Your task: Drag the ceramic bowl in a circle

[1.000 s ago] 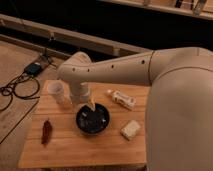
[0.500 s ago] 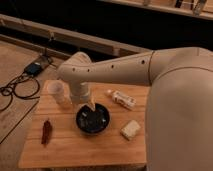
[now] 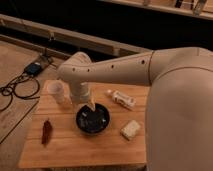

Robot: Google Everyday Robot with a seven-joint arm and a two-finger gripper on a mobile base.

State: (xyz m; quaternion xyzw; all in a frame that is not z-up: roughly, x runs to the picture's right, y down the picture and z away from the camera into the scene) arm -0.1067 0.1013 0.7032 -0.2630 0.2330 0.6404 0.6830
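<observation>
The ceramic bowl (image 3: 93, 120) is round, shallow and glossy black with pale streaks inside. It sits near the middle of the wooden table (image 3: 75, 150). My gripper (image 3: 92, 105) comes down from the pale arm and its tip is well above the bowl, not touching it. The arm's wrist hides the fingers from above.
A pale cup (image 3: 56, 91) stands at the table's back left, close to the arm. A white bottle (image 3: 121, 99) lies at the back right. A pale sponge-like block (image 3: 131, 129) lies right of the bowl. A dark reddish object (image 3: 46, 131) lies front left. Cables (image 3: 15, 90) run on the floor at left.
</observation>
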